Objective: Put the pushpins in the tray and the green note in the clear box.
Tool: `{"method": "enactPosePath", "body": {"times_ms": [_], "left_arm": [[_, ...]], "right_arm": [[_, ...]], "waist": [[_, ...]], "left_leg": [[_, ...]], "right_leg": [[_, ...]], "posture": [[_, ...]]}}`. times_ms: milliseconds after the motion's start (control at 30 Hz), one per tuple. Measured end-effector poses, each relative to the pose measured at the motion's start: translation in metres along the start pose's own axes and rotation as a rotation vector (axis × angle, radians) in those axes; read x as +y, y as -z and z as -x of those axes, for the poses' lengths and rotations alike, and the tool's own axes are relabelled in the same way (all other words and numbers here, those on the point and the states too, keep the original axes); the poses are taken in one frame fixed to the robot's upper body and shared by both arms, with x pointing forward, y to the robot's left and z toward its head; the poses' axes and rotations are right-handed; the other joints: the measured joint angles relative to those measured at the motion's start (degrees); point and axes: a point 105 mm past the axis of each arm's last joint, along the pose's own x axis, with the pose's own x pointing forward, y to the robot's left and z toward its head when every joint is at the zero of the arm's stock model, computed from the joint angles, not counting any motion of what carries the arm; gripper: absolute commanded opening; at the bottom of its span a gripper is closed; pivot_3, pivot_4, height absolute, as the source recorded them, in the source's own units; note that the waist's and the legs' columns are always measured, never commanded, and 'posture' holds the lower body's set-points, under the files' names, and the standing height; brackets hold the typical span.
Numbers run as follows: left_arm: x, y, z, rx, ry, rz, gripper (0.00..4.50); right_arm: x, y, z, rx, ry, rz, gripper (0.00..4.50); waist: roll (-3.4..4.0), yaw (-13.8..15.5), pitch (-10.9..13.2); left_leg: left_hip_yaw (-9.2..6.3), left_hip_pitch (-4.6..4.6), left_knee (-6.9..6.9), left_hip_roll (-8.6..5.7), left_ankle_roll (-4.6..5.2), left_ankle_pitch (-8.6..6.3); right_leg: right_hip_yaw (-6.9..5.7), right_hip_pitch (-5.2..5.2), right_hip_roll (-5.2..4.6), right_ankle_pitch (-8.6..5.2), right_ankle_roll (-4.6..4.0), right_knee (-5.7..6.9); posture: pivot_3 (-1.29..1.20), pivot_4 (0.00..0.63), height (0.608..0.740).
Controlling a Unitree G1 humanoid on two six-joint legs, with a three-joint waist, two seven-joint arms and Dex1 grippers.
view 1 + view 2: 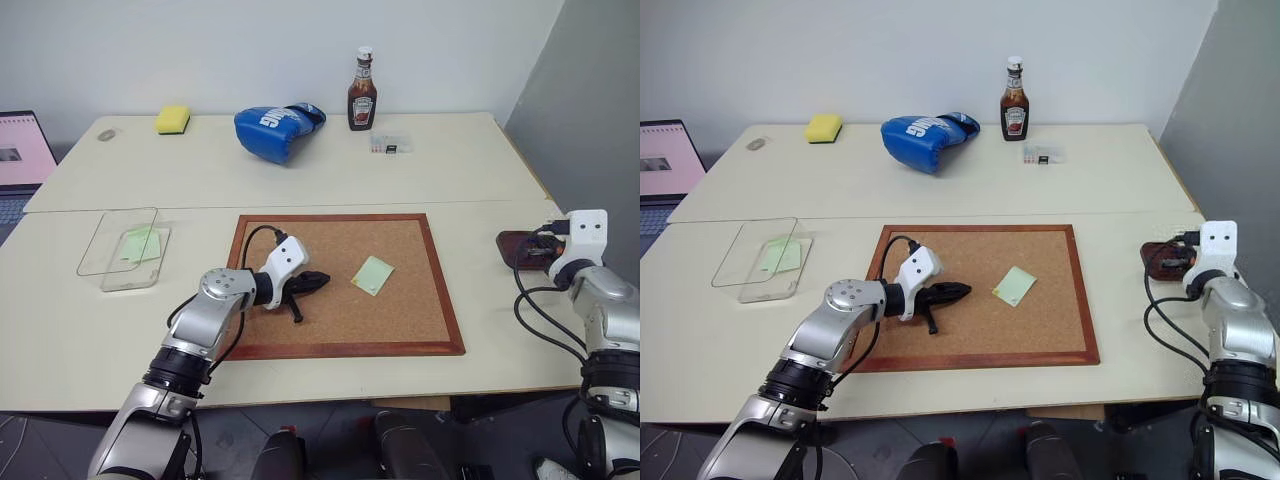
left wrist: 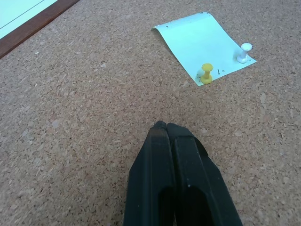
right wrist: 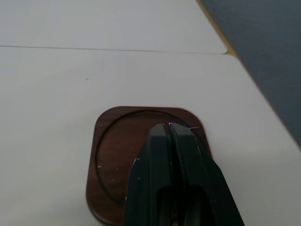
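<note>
Brown tray [image 3: 113,160] under right tool [image 3: 169,126].

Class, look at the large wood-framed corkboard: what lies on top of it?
On the wood-framed corkboard lies a pale green paper note held by a yellow pushpin and a white pushpin. The shut left gripper hovers near it. What the note covers is hidden.

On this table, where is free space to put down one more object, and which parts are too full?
Free: the near strip between the clear box and the corkboard; the tabletop between the corkboard and the tray; the far table between the boxing glove and the sponge. Crowded: the corkboard's middle, with the left gripper and the pinned green note.
</note>
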Motion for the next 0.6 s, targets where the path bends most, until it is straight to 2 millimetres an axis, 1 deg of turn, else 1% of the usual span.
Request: {"method": "enactPosePath", "body": {"times_ms": [100, 267, 600], "left_arm": [[-0.001, -0.001, 0.0, -0.001, 0.004, -0.002, 0.0], [-0.002, 0.0, 0.0, -0.003, 0.0, -0.005, 0.0], [-0.002, 0.0, 0.001, -0.004, -0.008, -0.006, 0.0]], "right_arm": [[0.004, 0.001, -0.003, -0.007, -0.026, -0.03, 0.01], [0.009, -0.007, -0.008, -0.041, -0.042, -0.047, 0.01], [0.013, 0.006, -0.019, -0.003, -0.044, -0.075, 0.01]], "waist": [[0.01, 0.0, 0.0], [0.01, 0.0, 0.0], [0.01, 0.0, 0.0]], "left_leg": [[0.0, -0.02, -0.01, 0.0, 0.0, 0.0], [-0.01, -0.04, -0.03, 0.0, 0.0, 0.0], [-0.01, -0.03, -0.03, 0.0, 0.0, 0.0]], "right_leg": [[0.0, -0.01, 0.0, 0.04, 0.07, -0.01], [-0.01, -0.02, 0.0, 0.04, 0.07, -0.04], [-0.01, -0.02, 0.0, 0.04, 0.06, -0.04]], "posture": [[0.0, 0.15, 0.74], [0.0, 0.15, 0.74], [0.0, 0.15, 0.74]]}}
